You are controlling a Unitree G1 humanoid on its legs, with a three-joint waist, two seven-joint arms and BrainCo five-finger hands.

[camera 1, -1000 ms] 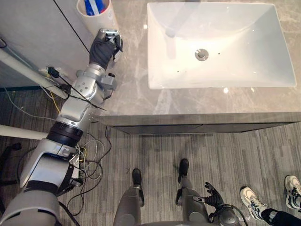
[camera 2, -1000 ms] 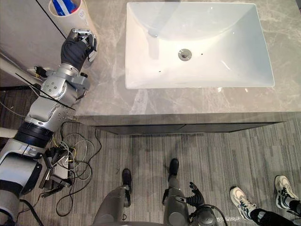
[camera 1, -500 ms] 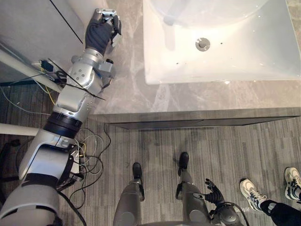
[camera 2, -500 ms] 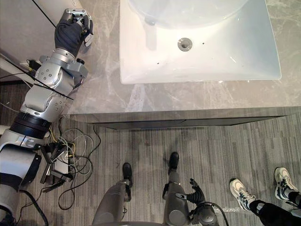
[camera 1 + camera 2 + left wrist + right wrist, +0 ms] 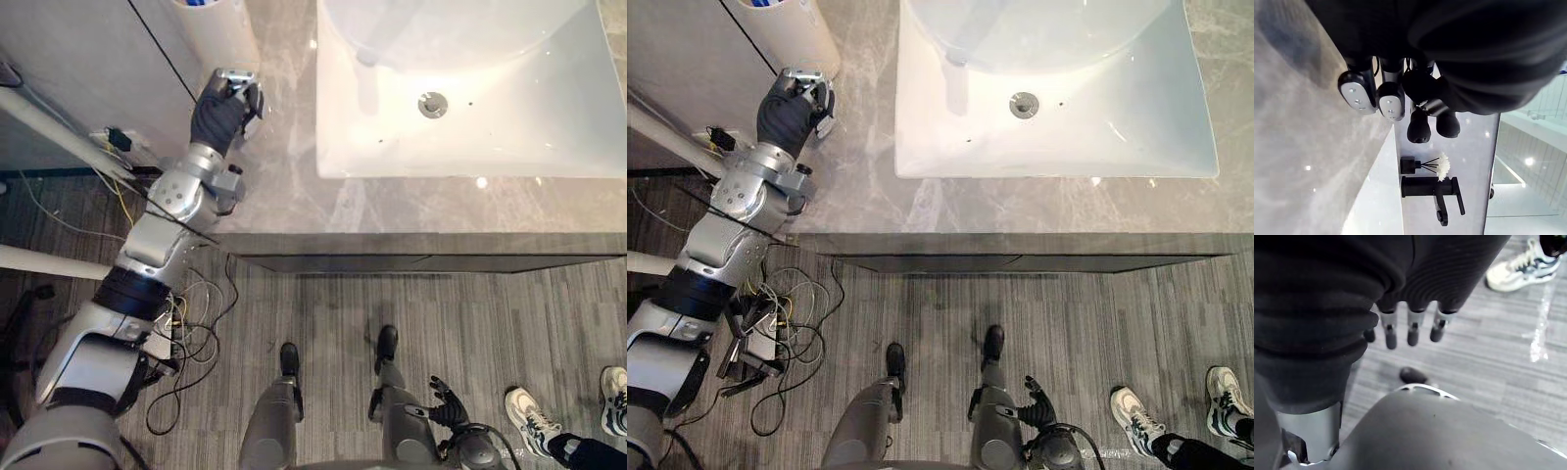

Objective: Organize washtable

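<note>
Lower right, the right hand (image 5: 446,406) hangs low over the floor, fingers loosely straight and empty. At upper left, the left hand (image 5: 223,106) sits over the grey counter (image 5: 284,196), fingers curled on nothing visible, just beside the upright cream cup (image 5: 220,29) holding blue items. Beyond, the sink (image 5: 549,147) is bare, so little tidying seems left.

Left arm stretches up toward 11 o'clock, left hand (image 5: 225,106) curled into a fist, looks empty as far as I can tell. Right hand (image 5: 448,404) hangs low around 5 o'clock, fingers (image 5: 1412,332) loose and straight.
</note>
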